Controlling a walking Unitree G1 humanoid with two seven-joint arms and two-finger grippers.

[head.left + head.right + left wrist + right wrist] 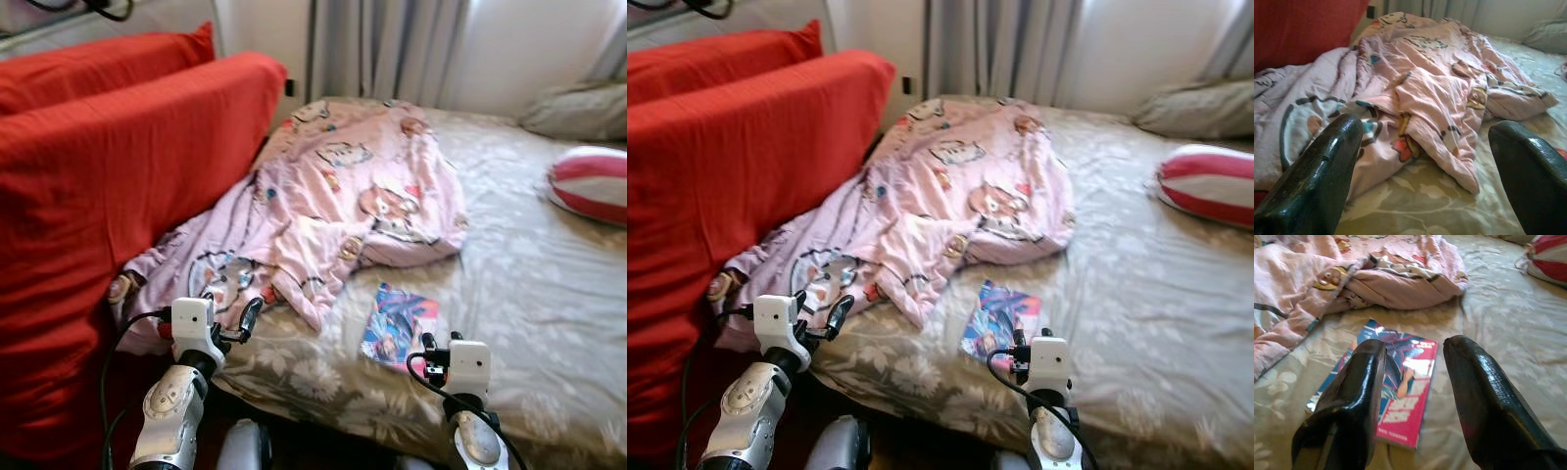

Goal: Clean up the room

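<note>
Both silver arms reach up from the near edge of the bed [549, 294]. Left gripper [235, 318] hangs open just before the rumpled pink blanket [343, 196], which spreads from the red cushion [118, 176] toward the bed's middle. Right gripper [1415, 396] is open too, its fingers [1352, 396] poised over the colourful book [397, 323] lying flat beside the blanket's hem. Farther right lies a red-and-white striped pillow [593, 181].
</note>
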